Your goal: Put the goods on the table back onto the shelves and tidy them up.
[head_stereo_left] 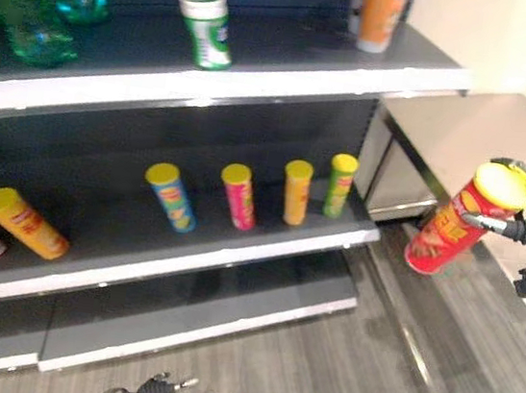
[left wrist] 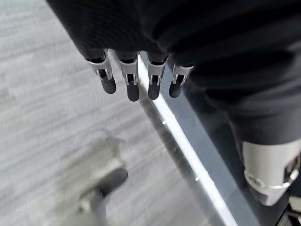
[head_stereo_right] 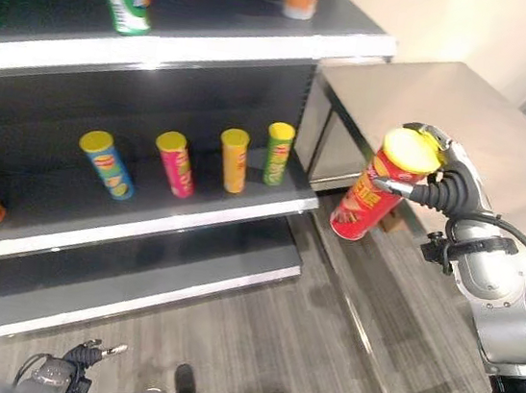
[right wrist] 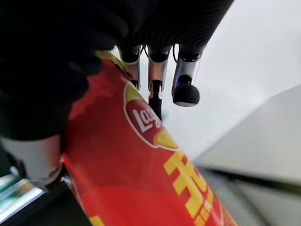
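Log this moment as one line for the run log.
right hand: shut on red can, tilted, in air beside shelf | left hand: open, low, idle | table: bare

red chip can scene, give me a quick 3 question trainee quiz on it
1. True or false: the right hand holds the red chip can tilted in the air.
2. Which can stands at the right end of the middle shelf row? A green can B blue can C pink can
3. Fill in: the left hand hangs over the ___.

Key: 1 true; 2 A; 3 floor
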Available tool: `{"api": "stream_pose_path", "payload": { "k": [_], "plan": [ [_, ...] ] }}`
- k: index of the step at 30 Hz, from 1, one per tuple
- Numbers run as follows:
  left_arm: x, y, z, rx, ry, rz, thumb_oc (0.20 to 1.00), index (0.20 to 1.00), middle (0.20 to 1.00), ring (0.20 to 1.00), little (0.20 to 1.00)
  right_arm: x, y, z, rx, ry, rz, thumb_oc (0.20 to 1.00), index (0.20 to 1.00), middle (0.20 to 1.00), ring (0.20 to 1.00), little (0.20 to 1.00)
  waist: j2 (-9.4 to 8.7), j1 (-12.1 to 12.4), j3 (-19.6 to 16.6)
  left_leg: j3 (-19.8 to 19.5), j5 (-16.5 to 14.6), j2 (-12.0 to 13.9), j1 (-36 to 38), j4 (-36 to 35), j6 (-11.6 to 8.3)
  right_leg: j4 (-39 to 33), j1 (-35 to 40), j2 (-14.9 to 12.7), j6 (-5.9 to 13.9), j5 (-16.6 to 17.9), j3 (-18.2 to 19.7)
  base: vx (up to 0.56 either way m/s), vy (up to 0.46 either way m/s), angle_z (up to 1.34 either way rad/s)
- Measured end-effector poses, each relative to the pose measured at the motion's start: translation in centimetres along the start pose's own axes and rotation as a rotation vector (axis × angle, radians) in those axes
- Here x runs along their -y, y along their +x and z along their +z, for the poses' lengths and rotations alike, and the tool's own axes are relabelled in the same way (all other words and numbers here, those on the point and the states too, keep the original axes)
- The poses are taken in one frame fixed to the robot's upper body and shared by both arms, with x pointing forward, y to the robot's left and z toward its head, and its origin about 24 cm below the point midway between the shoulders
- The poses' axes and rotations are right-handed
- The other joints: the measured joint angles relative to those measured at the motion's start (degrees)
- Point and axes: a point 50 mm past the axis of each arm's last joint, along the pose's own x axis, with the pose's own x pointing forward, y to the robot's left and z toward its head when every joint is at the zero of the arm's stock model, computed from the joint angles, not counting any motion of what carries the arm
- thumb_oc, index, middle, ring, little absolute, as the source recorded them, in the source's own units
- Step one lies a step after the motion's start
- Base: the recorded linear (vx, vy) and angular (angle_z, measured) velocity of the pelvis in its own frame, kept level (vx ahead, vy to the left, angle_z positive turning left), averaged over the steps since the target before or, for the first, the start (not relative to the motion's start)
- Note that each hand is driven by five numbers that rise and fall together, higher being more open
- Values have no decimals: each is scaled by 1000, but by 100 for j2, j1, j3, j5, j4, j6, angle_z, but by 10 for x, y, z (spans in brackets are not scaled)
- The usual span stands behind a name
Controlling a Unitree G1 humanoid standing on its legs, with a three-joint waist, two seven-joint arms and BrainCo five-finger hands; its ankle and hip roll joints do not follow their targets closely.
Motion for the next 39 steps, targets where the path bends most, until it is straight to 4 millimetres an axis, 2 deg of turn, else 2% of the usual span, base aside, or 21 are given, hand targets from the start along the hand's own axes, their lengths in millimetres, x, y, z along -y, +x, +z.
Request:
{"api": "stream_pose_path", "payload": {
  "k": [1, 3, 5, 8, 11, 17, 18, 21, 23, 26, 27, 29, 30, 31, 32, 34, 35, 36, 37, 38, 39],
  "plan": [
    [-7, 1, 4, 10, 4, 18, 1000, 1000, 1000, 1000, 1000, 1, 1, 6, 35, -17, 25, 200, 200, 200, 200, 200, -53, 19, 96, -48, 47, -23, -86, 18, 5, -41, -271, 394, -45, -265, 322, -11, -70, 56],
    [-1, -2, -7, -14, -1, 6, 1000, 1000, 1000, 1000, 1000, 1, 1, 8, 44, -17, 29, 200, 200, 200, 200, 200, -114, 31, 110, -101, -4, -116, -51, -8, -47, -590, -435, 1191, -128, -315, 767, -14, -127, 30],
    [12, -6, -23, -50, -14, -26, 1000, 1000, 1000, 1000, 1000, 2, 2, 8, 49, -20, 28, 200, 200, 200, 200, 200, -114, 19, 107, -151, -74, -187, 0, -7, -104, -931, -420, 1628, -467, -132, 817, 3, -136, 11],
    [15, -7, -27, -60, -33, -31, 1000, 1000, 1000, 1000, 1000, 1, 1, 9, 54, -20, 32, 200, 200, 200, 200, 200, -90, 24, 91, -296, -84, -213, 3, -7, -121, -1330, -146, 1646, -558, 49, 716, 54, -193, 23],
    [16, -6, -16, -15, -38, -34, 1000, 1000, 1000, 1000, 1000, 4, 2, 33, 172, -46, 54, 200, 200, 200, 200, 200, -62, 10, 55, -576, -101, -231, 73, -7, -179, -2122, 398, 1709, -630, 554, 470, 48, -181, 44],
    [24, -5, -4, 24, -53, -51, 1000, 1000, 1000, 1000, 1000, -4, -1, 33, 178, -76, 123, 200, 200, 200, 200, 200, -44, 22, 123, -937, -134, -217, -129, 544, -401, -2094, 580, 1711, -822, 370, 119, -46, -38, 36],
    [26, -3, 1, 36, -59, -54, 1000, 1000, 1000, 1000, 1000, -4, -1, 33, 176, -77, 131, 200, 200, 200, 200, 200, -46, 21, 175, -972, -186, -214, -224, 683, -596, -2095, 594, 1656, -900, 404, 43, 36, 44, 32],
    [25, -3, 2, 41, -60, -48, 1000, 1000, 1000, 1000, 1000, -13, -2, 32, 174, -49, 156, 200, 200, 200, 200, 200, -244, 32, 298, -596, -407, 254, -311, 906, -823, -2121, 611, 1427, -1063, 334, -51, 87, 117, 20],
    [21, -3, -2, 23, -79, -24, 1000, 1000, 1000, 1000, 1000, -22, -4, 31, 170, -12, 165, 200, 200, 200, 200, 200, -255, -7, 347, -721, -424, 1145, -269, 762, -915, -2094, 553, 1422, -1064, 332, -31, 61, 191, 5],
    [20, -3, 8, 67, -95, -15, 1000, 1000, 1000, 1000, 1000, -21, -9, 23, 126, -21, 172, 200, 200, 200, 200, 200, -155, 5, 411, -1111, -388, 1666, -294, 642, -999, -2090, 415, 1251, -772, 423, 0, 252, 636, -3],
    [19, -2, 13, 81, -84, -18, 1000, 1000, 1000, 1000, 1000, -22, -18, 12, 66, -18, 175, 200, 200, 200, 200, 200, -36, 21, 411, -1264, -410, 1660, -244, 671, -1161, -2087, 411, 1155, -498, 544, 53, 319, 954, 2],
    [19, -2, 9, 72, -109, -16, 1000, 1000, 1000, 1000, 1000, -20, -25, 5, 11, -17, 160, 200, 200, 200, 200, 200, 156, -26, 374, -1198, -391, 1236, -57, 325, -1133, -2087, 452, 876, -284, 596, 19, 122, 523, -3],
    [16, -3, 8, 75, -107, -12, 1000, 1000, 1000, 1000, 1000, -20, -27, 2, -2, -22, 142, 200, 200, 200, 200, 200, 200, -35, 369, -1199, -263, 1024, 61, 162, -1285, -2089, 462, 720, -150, 608, 104, 37, 430, -5],
    [14, -3, 8, 78, -108, -5, 1000, 1000, 1000, 1000, 1000, -22, -28, 0, -13, -17, 135, 200, 200, 200, 200, 200, 165, -76, 370, -1207, -228, 859, 100, 129, -1209, -2089, 470, 579, -181, 656, 105, 27, 616, 11],
    [5, -4, 11, 100, -84, 14, 1000, 1000, 1000, 1000, 1000, -26, -31, -3, -33, -3, 135, 200, 200, 200, 200, 200, 68, -131, 366, -1168, -289, 393, 109, 149, -950, -1988, 432, 183, -226, 866, 127, -8, 608, 13],
    [-6, -4, 10, 101, -52, 31, 1000, 1000, 1000, 1000, 1000, -32, -23, 3, -1, 46, 101, 200, 200, 200, 200, 200, 64, -53, 359, -916, -309, 100, 88, 113, -666, -1826, 64, -101, -329, 1351, 399, 1, 496, -44],
    [-8, -5, 8, 94, -50, 37, 1000, 1000, 1000, 1000, 1000, -35, -17, 7, 27, 54, 103, 200, 200, 200, 200, 200, 117, 36, 358, -715, -287, 120, 75, 52, -588, -1797, -125, -145, -282, 1550, 437, 13, 497, -64],
    [-11, -5, 7, 90, -53, 48, 1000, 1000, 1000, 1000, 1000, -40, -17, 7, 28, 52, 115, 200, 200, 200, 200, 200, 131, 38, 355, -730, -290, 74, 67, 54, -542, -1677, -110, -160, -202, 1452, 376, 18, 598, -56],
    [-22, -7, 6, 97, -33, 72, 1000, 1000, 1000, 1000, 1000, -44, -19, 7, 21, 44, 133, 200, 200, 200, 200, 200, 83, 165, 329, -534, -357, -86, 97, 107, -324, -1590, -156, -157, -247, 1809, 52, 14, 343, -39],
    [-22, -7, 4, 97, -30, 71, 1000, 1000, 1000, 1000, 1000, -46, -19, 7, 19, 57, 126, 200, 200, 200, 200, 200, 87, 209, 324, -438, -363, -106, 153, 83, -277, -1492, -223, -199, -402, 1931, -104, 7, 244, -37],
    [-22, -8, 2, 92, -23, 71, 1000, 1000, 1000, 1000, 1000, -48, -18, 8, 25, 61, 128, 200, 200, 200, 200, 200, 119, 146, 319, -482, -402, -157, 203, 59, -135, -1261, -323, -237, -391, 1872, -50, 0, 178, -14]
  ]
}}
